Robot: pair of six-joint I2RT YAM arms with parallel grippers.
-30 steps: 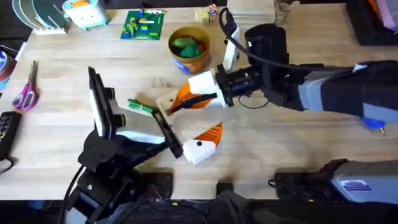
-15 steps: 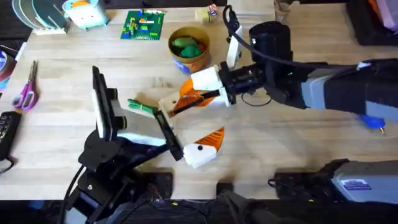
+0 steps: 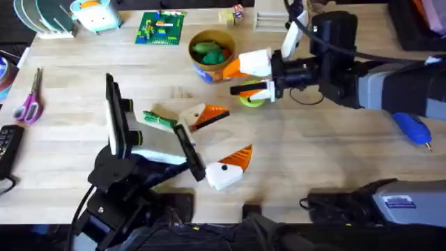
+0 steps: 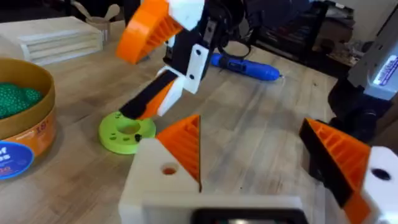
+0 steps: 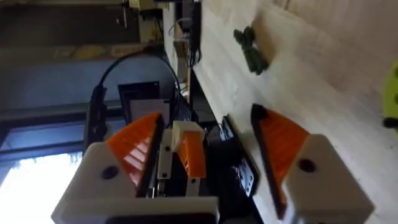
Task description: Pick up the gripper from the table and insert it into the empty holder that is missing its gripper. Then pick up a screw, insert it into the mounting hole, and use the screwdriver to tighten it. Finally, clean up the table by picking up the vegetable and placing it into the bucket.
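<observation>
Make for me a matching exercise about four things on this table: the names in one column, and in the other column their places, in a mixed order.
Things:
1. bucket
2. screwdriver
3. scissors
4. vegetable

Places:
A. at the right side of the table, beside the right arm
B. flat on the wood near the middle, left of the bucket and nearer to the arm bases
C. at the far side, next to the green brick plate
D. near the left edge of the table

Right pairs: 1-C, 2-A, 3-D, 4-B
</observation>
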